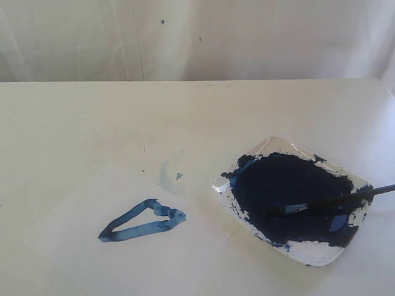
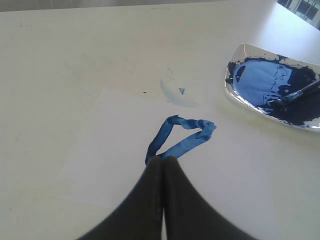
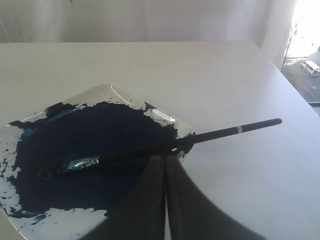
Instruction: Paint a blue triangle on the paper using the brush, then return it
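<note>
A blue triangle [image 1: 143,221] outlined in thick uneven strokes lies on the off-white paper [image 1: 92,246] at the front left; it also shows as the blue triangle [image 2: 182,137] on the paper [image 2: 115,150]. The black-handled brush [image 1: 333,201] rests in the paint tray [image 1: 308,256], its tip in the dark paint and its handle sticking out over the right rim; the brush [image 3: 165,146] and the brush [image 2: 295,95] show in both wrist views. My left gripper [image 2: 163,159] is shut and empty, high up and well short of the triangle. My right gripper [image 3: 165,159] is shut and empty, just short of the brush handle. Neither gripper shows in the exterior view.
The white tray [image 3: 120,92] holds a dark navy paint pool [image 1: 284,191]. A faint pale-blue smudge [image 1: 170,176] marks the table beyond the triangle. A white curtain [image 1: 197,37] hangs behind the table's far edge. The table's right edge is near the tray.
</note>
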